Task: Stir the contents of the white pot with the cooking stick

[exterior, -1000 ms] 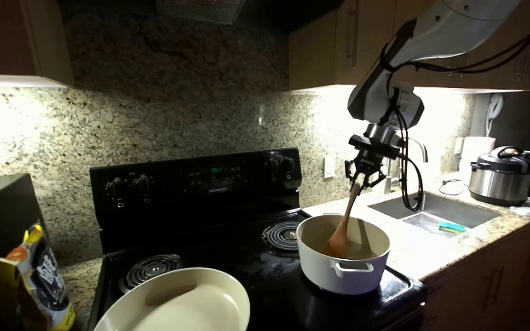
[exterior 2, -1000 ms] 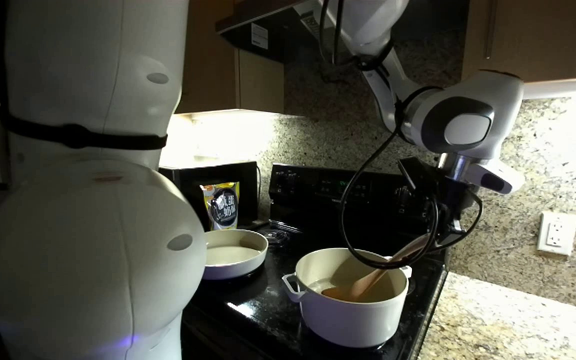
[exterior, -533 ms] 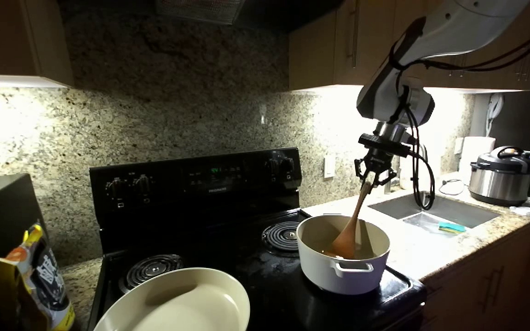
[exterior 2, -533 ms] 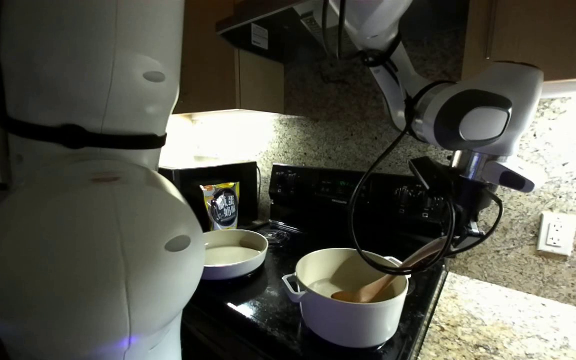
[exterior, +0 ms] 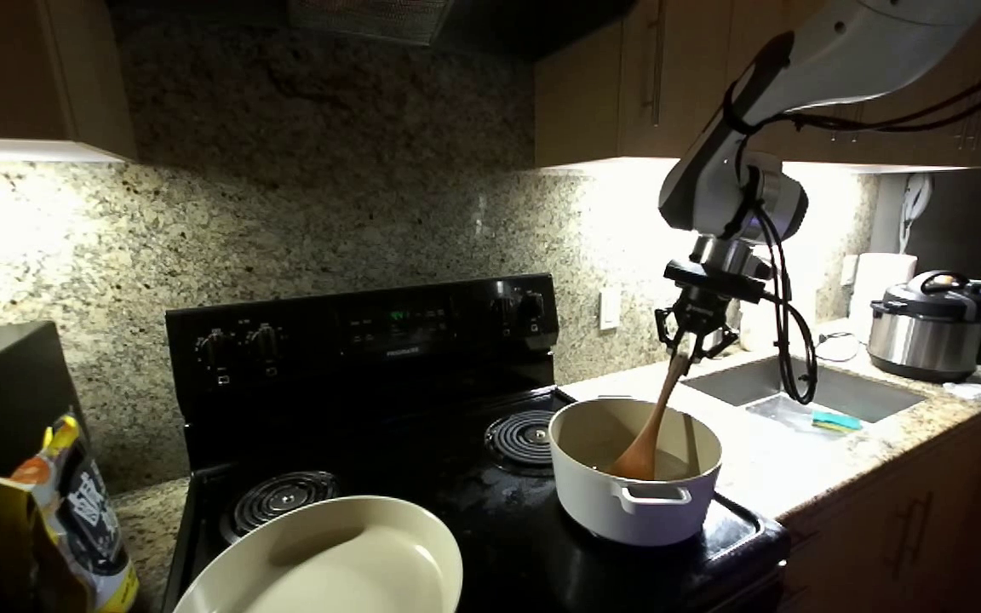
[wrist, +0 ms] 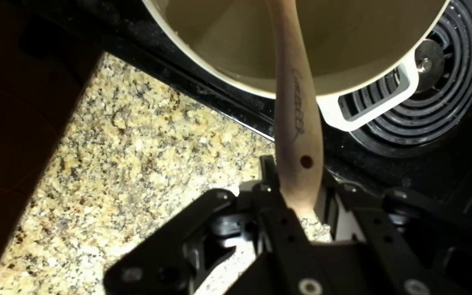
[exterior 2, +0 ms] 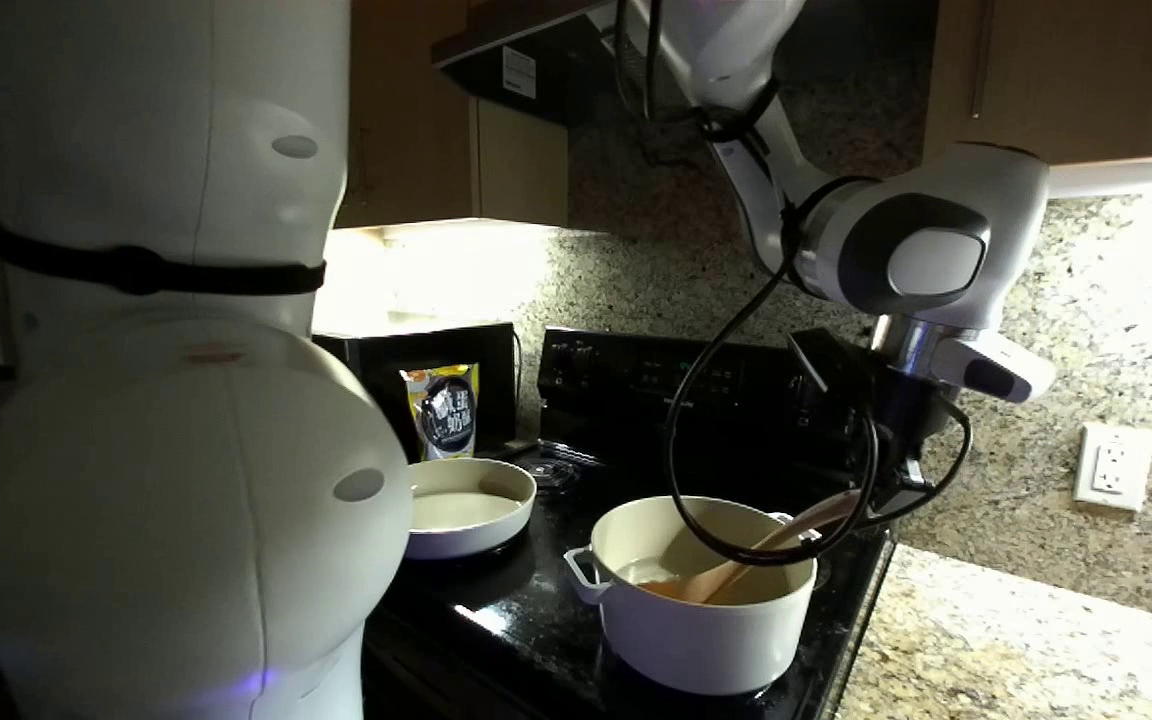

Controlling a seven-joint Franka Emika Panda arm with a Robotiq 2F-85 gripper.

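The white pot (exterior: 588, 502) stands on the black stove, its near wall and handle showing in both exterior views. Inside it, the contents (wrist: 342, 41) appear as a smooth tan surface in the wrist view. The wooden cooking stick (exterior 2: 821, 512) leans against nothing clearly visible, its broad head (exterior: 637, 460) low in the pot and partly under the surface. My gripper (wrist: 299, 170) is shut on the top of the handle, with one finger on each side of it. In an exterior view the gripper (exterior: 680, 361) sits above and beyond the pot's rim, tilted along with the stick.
A shallow white pan (exterior 2: 471, 540) stands on the stove beside the pot. Behind it is a snack bag (exterior 2: 448, 410). A loop of black arm cable (exterior 2: 756, 555) hangs in front of the pot. A sink (exterior: 733, 383) and steel cooker (exterior: 933, 332) lie beyond.
The gripper and the stick's upper end swung outward, then came partly back and a little lower. The stick's head shifted within the pot. The pot stayed where it was.
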